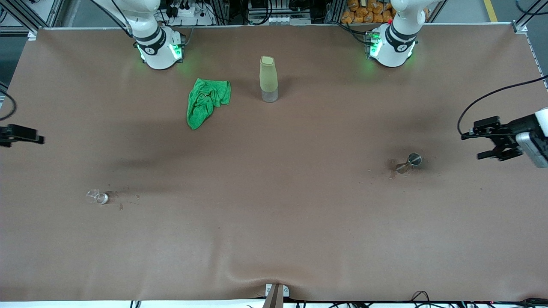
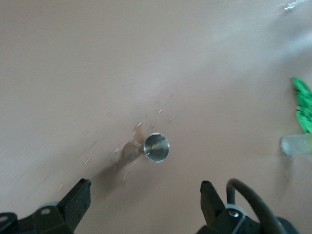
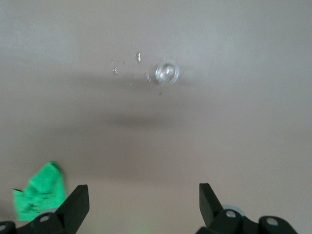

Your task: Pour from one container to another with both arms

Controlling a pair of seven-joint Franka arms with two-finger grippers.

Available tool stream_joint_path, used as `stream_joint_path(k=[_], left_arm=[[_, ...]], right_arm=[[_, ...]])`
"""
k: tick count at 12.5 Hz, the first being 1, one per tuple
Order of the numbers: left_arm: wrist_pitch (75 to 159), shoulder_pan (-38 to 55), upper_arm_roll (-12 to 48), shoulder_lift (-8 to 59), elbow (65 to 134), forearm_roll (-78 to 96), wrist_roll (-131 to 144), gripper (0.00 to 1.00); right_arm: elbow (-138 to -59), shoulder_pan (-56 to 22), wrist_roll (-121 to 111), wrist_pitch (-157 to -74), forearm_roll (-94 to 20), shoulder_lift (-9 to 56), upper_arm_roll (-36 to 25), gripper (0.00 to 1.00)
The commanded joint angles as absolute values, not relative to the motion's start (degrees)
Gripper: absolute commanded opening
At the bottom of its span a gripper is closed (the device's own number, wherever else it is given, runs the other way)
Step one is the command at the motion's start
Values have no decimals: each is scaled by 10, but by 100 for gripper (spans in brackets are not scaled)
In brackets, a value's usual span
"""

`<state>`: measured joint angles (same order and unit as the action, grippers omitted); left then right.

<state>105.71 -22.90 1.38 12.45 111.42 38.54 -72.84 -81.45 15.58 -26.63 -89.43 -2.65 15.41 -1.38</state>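
The tiny clear cup [image 1: 97, 196] rests on the table toward the right arm's end, with small wet specks beside it; the right wrist view shows its round rim [image 3: 167, 73]. My right gripper [image 1: 40, 140] hangs open and empty over the table's edge at that end, apart from the cup [image 3: 144, 187]. The silvery metal cup [image 1: 414, 160] stands upright toward the left arm's end, with specks around it [image 2: 157, 147]. Beside it, nearer that end of the table, my left gripper [image 1: 472, 147] hangs open and empty in the air [image 2: 146, 184].
A tall yellowish-green bottle [image 1: 268, 79] stands midway between the arms' bases, and a crumpled green cloth [image 1: 206, 101] lies beside it toward the right arm. The brown table cover has a wrinkle [image 1: 274, 273] at the edge nearest the front camera.
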Motion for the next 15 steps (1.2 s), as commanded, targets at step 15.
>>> stream_joint_path(k=[15], left_arm=[[1005,-283,39,398,1070,605,-1503,62]], right_arm=[[-806,369,-1113,-911,-422,359,-5,100]])
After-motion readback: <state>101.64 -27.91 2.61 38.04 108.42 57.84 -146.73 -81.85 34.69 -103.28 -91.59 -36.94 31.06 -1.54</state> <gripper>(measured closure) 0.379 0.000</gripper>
